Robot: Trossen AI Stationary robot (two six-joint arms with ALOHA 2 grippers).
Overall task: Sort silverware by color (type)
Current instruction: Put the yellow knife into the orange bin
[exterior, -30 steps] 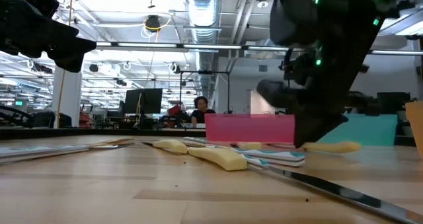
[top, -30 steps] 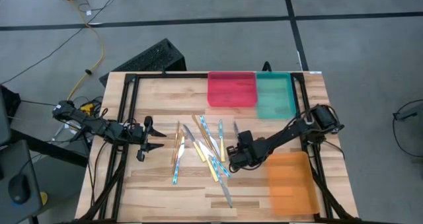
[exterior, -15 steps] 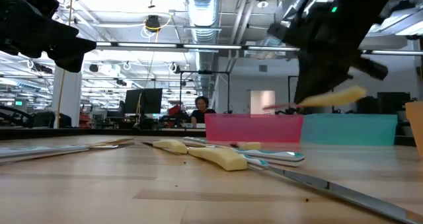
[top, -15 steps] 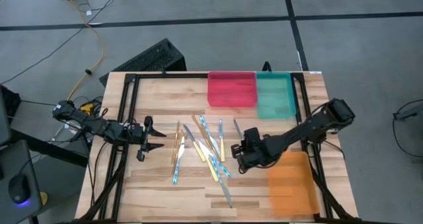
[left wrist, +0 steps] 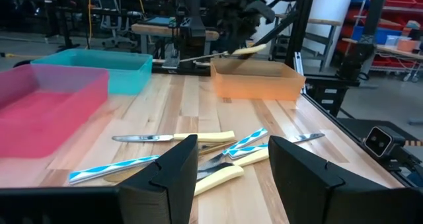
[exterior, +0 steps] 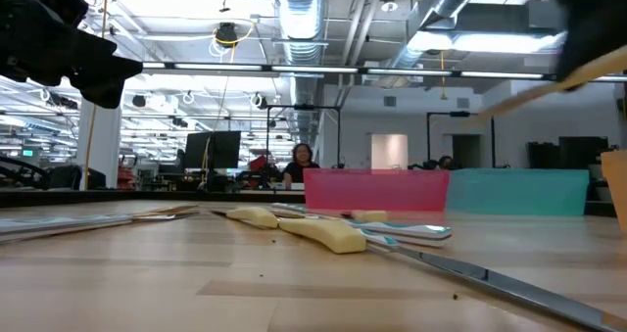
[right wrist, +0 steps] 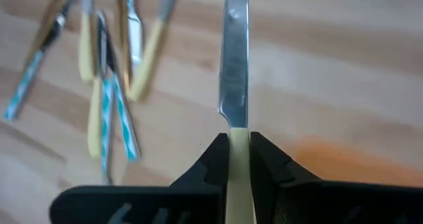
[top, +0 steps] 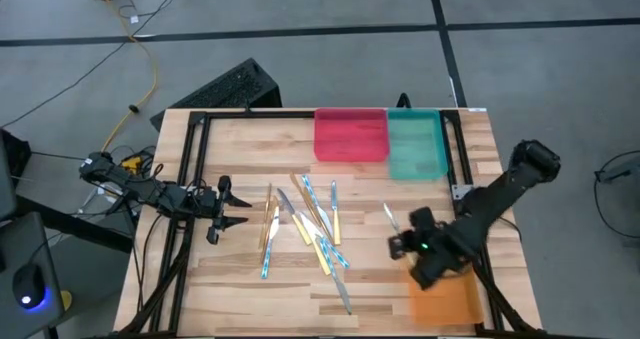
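The silverware (top: 305, 229) lies in a loose pile at the table's middle: yellow-handled knives, blue-striped pieces and thin tan sticks. My right gripper (top: 400, 241) hangs above the table by the orange tray's (top: 445, 294) far left corner, shut on a yellow-handled knife (right wrist: 234, 72). In the low view this knife (exterior: 549, 82) shows high at the right. In the left wrist view it (left wrist: 248, 50) hangs over the orange tray (left wrist: 258, 82). My left gripper (top: 238, 207) waits open at the table's left side, level, facing the pile (left wrist: 218, 154). My right gripper pinches the knife's yellow handle (right wrist: 238, 145) between its two fingers, close to where the blade begins. The fingers slant downward and lie along the knife. The blade (top: 388, 215) sticks out ahead of them toward the far left. The knife is lifted clear of the table, tilted.
A red tray (top: 350, 134) and a teal tray (top: 416, 146) stand side by side at the table's far edge. Black frame rails run along the table's left and right sides. Bare wood lies between the pile and the orange tray.
My right gripper has risen from the right side of the pile with the yellow-handled knife. It has swung toward the table's right edge, to the orange tray's corner. The knife, which lay on the table, is now lifted clear.
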